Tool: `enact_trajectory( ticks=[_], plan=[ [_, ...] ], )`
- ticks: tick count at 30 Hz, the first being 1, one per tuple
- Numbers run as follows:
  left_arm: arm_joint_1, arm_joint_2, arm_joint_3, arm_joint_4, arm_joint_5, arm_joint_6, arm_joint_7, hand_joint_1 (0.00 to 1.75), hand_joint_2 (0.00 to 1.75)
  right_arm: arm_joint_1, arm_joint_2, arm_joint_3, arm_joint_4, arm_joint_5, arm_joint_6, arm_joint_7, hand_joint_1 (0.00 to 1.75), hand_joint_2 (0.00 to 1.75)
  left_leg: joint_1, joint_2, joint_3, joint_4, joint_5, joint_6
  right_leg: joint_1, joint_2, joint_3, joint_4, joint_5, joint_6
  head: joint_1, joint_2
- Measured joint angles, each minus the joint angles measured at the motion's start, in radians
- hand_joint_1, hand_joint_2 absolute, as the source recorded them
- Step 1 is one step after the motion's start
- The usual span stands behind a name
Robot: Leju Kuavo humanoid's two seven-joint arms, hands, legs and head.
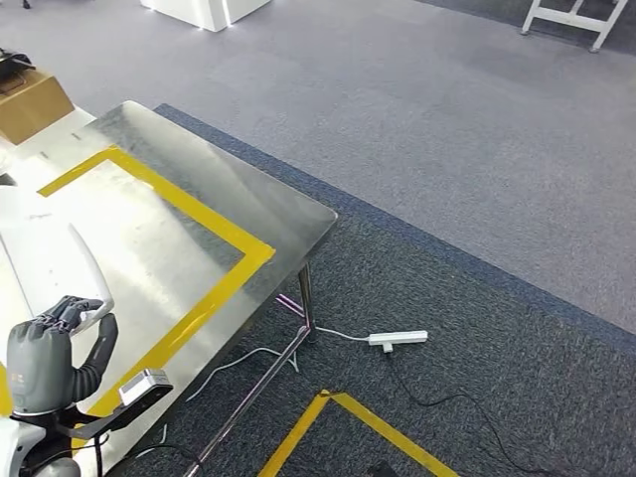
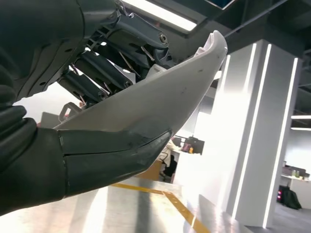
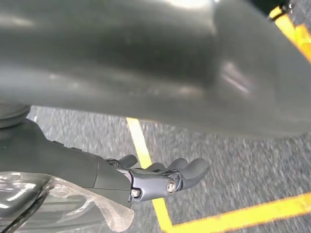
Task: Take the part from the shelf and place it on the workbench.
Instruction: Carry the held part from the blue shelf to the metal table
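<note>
The part (image 1: 47, 260) is a long, curved white plastic shell. My left hand (image 1: 63, 346) grips its near end at the lower left of the head view, above the near-left part of the steel workbench (image 1: 225, 194). In the left wrist view the thick thumb (image 2: 106, 158) lies under the part (image 2: 165, 104) and the dark fingers (image 2: 110, 65) press on its other side. My right hand (image 3: 154, 179) hangs over grey carpet with its fingers stretched out and slightly bent, and it holds nothing.
Yellow tape (image 1: 188, 209) frames a rectangle on the workbench. A cardboard box (image 1: 30, 104) stands at its far left end. On the carpet to the right lie a white power strip (image 1: 397, 339) with cables and a yellow tape corner (image 1: 360, 417). A table leg (image 1: 306, 298) stands at the bench's right corner.
</note>
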Motion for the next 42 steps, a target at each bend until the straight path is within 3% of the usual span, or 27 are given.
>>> enact_trajectory(
  ticks=[1, 3, 5, 7, 8, 9, 10, 11, 12, 14, 16, 19, 21, 23, 25, 26, 27, 28, 30, 32, 34, 35, 37, 39, 40, 42],
  plan=[
    [-0.006, -0.001, -0.002, 0.003, 0.001, -0.001, -0.001, 1.75, 1.75, 0.002, 0.000, -0.001, 0.000, -0.003, -0.002, -0.003, 0.00, 0.00, -0.004, 0.002, 0.002, -0.010, -0.005, 0.005, 0.002, -0.011, 0.002, -0.001, -0.002, 0.005, 0.000, 0.000],
    [-0.011, -0.002, -0.005, 0.008, 0.002, -0.001, -0.003, 1.75, 1.75, 0.004, -0.001, -0.002, 0.000, -0.010, -0.004, -0.007, 0.00, 0.00, -0.003, -0.019, 0.003, -0.018, -0.005, 0.018, 0.002, -0.024, 0.008, -0.004, -0.009, 0.017, 0.000, 0.000],
    [-0.018, -0.004, -0.008, 0.014, 0.002, -0.002, -0.004, 1.75, 1.75, 0.005, -0.001, -0.002, -0.001, -0.013, -0.005, -0.010, 0.00, 0.00, 0.002, -0.038, 0.009, -0.026, -0.002, 0.031, -0.001, 0.015, -0.007, 0.033, -0.035, 0.026, 0.003, 0.000],
    [-0.027, -0.007, -0.012, 0.019, 0.002, -0.002, -0.006, 1.75, 1.75, 0.009, -0.002, -0.003, -0.001, -0.014, -0.005, -0.011, 0.00, 0.00, 0.003, -0.058, 0.013, -0.028, -0.003, 0.041, -0.003, 0.069, -0.072, 0.156, -0.090, 0.030, 0.008, 0.000],
    [-0.029, -0.009, -0.014, 0.022, 0.002, -0.002, -0.006, 1.75, 1.75, 0.013, -0.002, -0.003, -0.001, -0.014, -0.005, -0.011, 0.00, 0.00, 0.003, -0.070, 0.013, -0.028, -0.004, 0.044, -0.002, 0.079, -0.113, 0.227, -0.115, 0.030, 0.009, 0.000],
    [-0.030, -0.010, -0.016, 0.025, 0.002, -0.002, -0.006, 1.75, 1.75, 0.016, -0.002, -0.003, -0.001, -0.014, -0.005, -0.011, 0.00, 0.00, 0.002, -0.082, 0.014, -0.028, -0.005, 0.046, -0.002, 0.082, -0.146, 0.277, -0.124, 0.030, 0.009, 0.000],
    [-0.030, -0.011, -0.018, 0.027, 0.002, -0.002, -0.006, 1.75, 1.75, 0.019, -0.003, -0.003, -0.001, -0.014, -0.005, -0.011, 0.00, 0.00, 0.001, -0.095, 0.015, -0.027, -0.005, 0.046, -0.001, 0.084, -0.162, 0.291, -0.113, 0.029, 0.009, 0.000],
    [-0.030, -0.012, -0.020, 0.030, 0.002, -0.002, -0.006, 1.75, 1.75, 0.021, -0.004, -0.003, -0.001, -0.014, -0.006, -0.011, 0.00, 0.00, 0.000, -0.109, 0.017, -0.027, -0.006, 0.046, -0.001, 0.087, -0.158, 0.263, -0.081, 0.027, 0.009, 0.000],
    [-0.031, -0.013, -0.021, 0.032, 0.002, -0.002, -0.006, 1.75, 1.75, 0.022, -0.005, -0.003, -0.001, -0.014, -0.006, -0.011, 0.00, 0.00, 0.001, -0.123, 0.020, -0.027, -0.008, 0.044, -0.001, 0.095, -0.135, 0.200, -0.037, 0.024, 0.009, 0.000],
    [-0.031, -0.014, -0.023, 0.035, 0.002, -0.002, -0.006, 1.75, 1.75, 0.022, -0.006, -0.004, -0.001, -0.015, -0.007, -0.011, 0.00, 0.00, 0.001, -0.145, 0.024, -0.024, -0.012, 0.038, -0.004, 0.134, -0.082, 0.069, 0.027, 0.017, 0.008, 0.000],
    [-0.034, -0.015, -0.024, 0.038, 0.002, -0.002, -0.006, 1.75, 1.75, 0.022, -0.007, -0.004, -0.001, -0.015, -0.007, -0.011, 0.00, 0.00, 0.001, -0.162, 0.020, -0.021, -0.015, 0.030, -0.007, 0.162, -0.051, 0.012, 0.034, 0.013, 0.008, 0.000],
    [-0.037, -0.016, -0.026, 0.042, 0.002, -0.002, -0.007, 1.75, 1.75, 0.022, -0.008, -0.004, -0.001, -0.019, -0.008, -0.010, 0.00, 0.00, 0.008, -0.185, 0.014, -0.024, -0.011, 0.014, -0.004, 0.143, -0.039, 0.001, 0.033, 0.005, 0.008, 0.000],
    [-0.042, -0.016, -0.029, 0.046, 0.003, -0.002, -0.008, 1.75, 1.75, 0.022, -0.009, -0.006, -0.001, -0.027, -0.010, -0.011, 0.00, 0.00, 0.006, -0.150, 0.003, 0.002, -0.029, 0.002, -0.007, 0.119, -0.029, -0.009, 0.035, -0.006, 0.004, 0.000],
    [-0.056, -0.017, -0.033, 0.051, 0.002, -0.003, -0.010, 1.75, 1.75, 0.024, -0.010, -0.012, -0.001, -0.036, -0.011, -0.013, 0.00, 0.00, 0.006, -0.093, -0.043, 0.101, -0.080, -0.010, -0.008, 0.092, -0.021, -0.014, 0.032, -0.014, -0.002, 0.000],
    [-0.068, -0.019, -0.041, 0.061, 0.002, -0.004, -0.011, 1.75, 1.75, 0.028, -0.011, -0.020, -0.001, -0.046, -0.012, -0.015, 0.00, 0.00, 0.011, -0.074, -0.104, 0.221, -0.123, -0.019, -0.007, 0.063, -0.016, -0.014, 0.026, -0.018, -0.003, 0.000],
    [-0.072, -0.020, -0.046, 0.066, 0.002, -0.005, -0.011, 1.75, 1.75, 0.029, -0.012, -0.024, -0.001, -0.051, -0.012, -0.017, 0.00, 0.00, 0.013, -0.071, -0.118, 0.246, -0.121, -0.021, -0.007, 0.050, -0.013, -0.014, 0.023, -0.018, -0.004, 0.000],
    [-0.078, -0.021, -0.051, 0.072, 0.002, -0.006, -0.011, 1.75, 1.75, 0.030, -0.013, -0.029, -0.001, -0.055, -0.013, -0.019, 0.00, 0.00, 0.015, -0.068, -0.113, 0.232, -0.099, -0.022, -0.007, 0.038, -0.010, -0.014, 0.020, -0.017, -0.004, 0.000],
    [-0.085, -0.022, -0.056, 0.078, 0.002, -0.006, -0.011, 1.75, 1.75, 0.030, -0.014, -0.032, -0.001, -0.058, -0.013, -0.021, 0.00, 0.00, 0.015, -0.061, -0.089, 0.182, -0.063, -0.021, -0.007, 0.026, -0.005, -0.014, 0.016, -0.015, -0.004, 0.000],
    [-0.106, -0.024, -0.066, 0.087, 0.002, -0.008, -0.011, 1.75, 1.75, 0.030, -0.015, -0.039, -0.001, -0.063, -0.015, -0.024, 0.00, 0.00, 0.008, -0.013, -0.026, 0.050, -0.003, -0.013, -0.003, 0.006, 0.005, -0.013, 0.008, -0.008, -0.004, 0.000],
    [-0.126, -0.028, -0.078, 0.093, 0.002, -0.011, -0.011, 1.75, 1.75, 0.030, -0.016, -0.045, -0.001, -0.067, -0.016, -0.025, 0.00, 0.00, -0.002, 0.024, 0.003, -0.017, 0.009, 0.002, 0.004, -0.015, 0.010, -0.013, 0.001, 0.003, -0.004, 0.000],
    [-0.136, -0.031, -0.090, 0.099, 0.002, -0.013, -0.012, 1.75, 1.75, 0.029, -0.018, -0.051, -0.003, -0.070, -0.018, -0.027, 0.00, 0.00, -0.005, 0.007, 0.002, -0.024, 0.004, 0.016, 0.007, -0.040, 0.016, -0.017, -0.005, 0.013, -0.003, 0.000],
    [-0.140, -0.033, -0.096, 0.101, 0.002, -0.014, -0.012, 1.75, 1.75, 0.029, -0.019, -0.054, -0.004, -0.072, -0.018, -0.028, 0.00, 0.00, -0.003, -0.006, 0.004, -0.028, 0.006, 0.022, 0.006, -0.037, 0.018, -0.014, -0.011, 0.019, -0.002, 0.000],
    [-0.154, -0.038, -0.110, 0.107, 0.002, -0.015, -0.012, 1.75, 1.75, 0.028, -0.021, -0.058, -0.005, -0.075, -0.019, -0.031, 0.00, 0.00, 0.003, -0.031, 0.009, -0.036, 0.009, 0.034, 0.002, 0.010, -0.005, 0.041, -0.047, 0.027, 0.002, 0.000],
    [-0.170, -0.046, -0.125, 0.117, 0.002, -0.018, -0.012, 1.75, 1.75, 0.030, -0.024, -0.063, -0.006, -0.078, -0.019, -0.032, 0.00, 0.00, 0.005, -0.057, 0.009, -0.037, 0.010, 0.042, 0.000, 0.067, -0.074, 0.173, -0.105, 0.029, 0.007, 0.000],
    [-0.174, -0.049, -0.133, 0.122, 0.002, -0.019, -0.012, 1.75, 1.75, 0.032, -0.025, -0.066, -0.006, -0.079, -0.019, -0.032, 0.00, 0.00, 0.005, -0.071, 0.009, -0.036, 0.009, 0.044, 0.000, 0.077, -0.112, 0.237, -0.123, 0.030, 0.008, 0.000],
    [-0.179, -0.054, -0.146, 0.132, 0.001, -0.020, -0.011, 1.75, 1.75, 0.036, -0.029, -0.072, -0.006, -0.080, -0.019, -0.031, 0.00, 0.00, 0.004, -0.100, 0.011, -0.035, 0.008, 0.045, 0.000, 0.083, -0.149, 0.275, -0.106, 0.028, 0.008, 0.000]
  ],
)
